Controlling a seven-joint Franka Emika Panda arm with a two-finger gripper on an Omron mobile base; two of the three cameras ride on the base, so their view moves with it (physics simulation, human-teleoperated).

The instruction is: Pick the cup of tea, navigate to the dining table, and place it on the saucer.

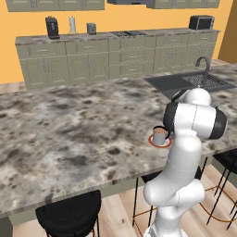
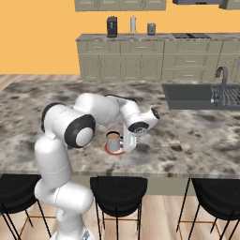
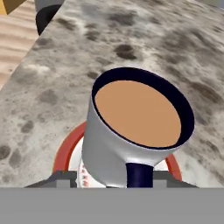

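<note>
The cup of tea [image 1: 159, 135] [image 2: 112, 139] stands upright on the saucer [image 1: 152, 142] [image 2: 108, 150], near the front edge of the dining table [image 1: 69, 134] [image 2: 197, 136]. In the hand view the cup [image 3: 131, 127], full of brown tea, is very close, and the saucer's red rim [image 3: 64, 151] curves under it. My gripper [image 2: 128, 144] [image 3: 114, 181] sits right beside the cup on its handle side. Its two grey fingertips [image 3: 57, 179] stand wide apart on either side of the cup's base, so it is open.
A sink with a faucet [image 1: 201, 78] [image 2: 220, 91] is set into the table to the right. Black stools [image 1: 69, 215] [image 2: 117, 190] stand along the near edge. Wall cabinets with small appliances [image 1: 52, 27] line the far side.
</note>
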